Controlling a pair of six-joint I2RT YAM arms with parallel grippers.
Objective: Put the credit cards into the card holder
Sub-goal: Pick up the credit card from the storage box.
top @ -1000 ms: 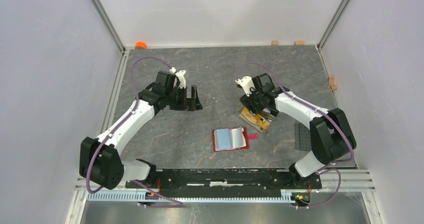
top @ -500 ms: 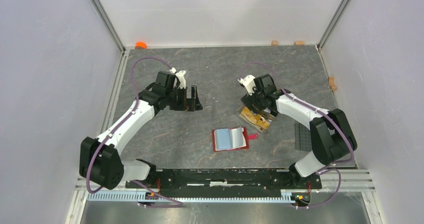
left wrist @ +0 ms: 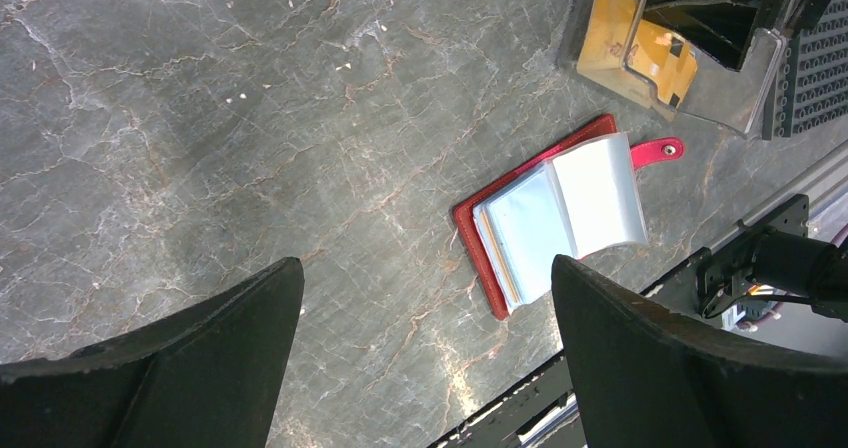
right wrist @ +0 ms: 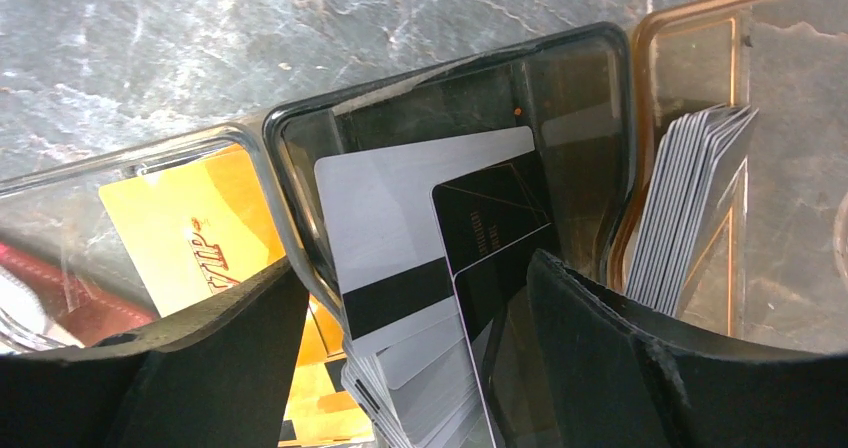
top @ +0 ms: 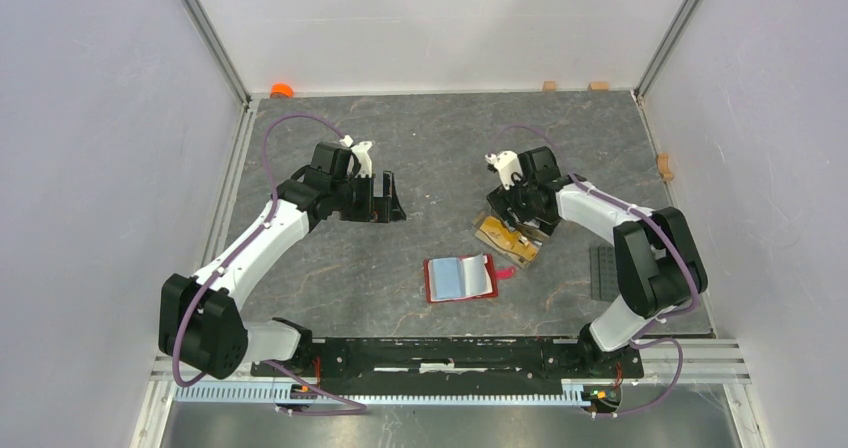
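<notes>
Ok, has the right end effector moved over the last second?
Yes. The right end effector has shifted a little to the right, away from the card holder, while staying above the card boxes.

red "VIP" on orange card (right wrist: pixel 190 238), dark card (right wrist: pixel 495 223) print unreadable

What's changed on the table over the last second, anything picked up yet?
The right claw shifted slightly to the right above the card trays, jaws open astride the cards; nothing was taken hold of. The left claw, open and empty, the card trays and the red card holder stayed as they were.
</notes>
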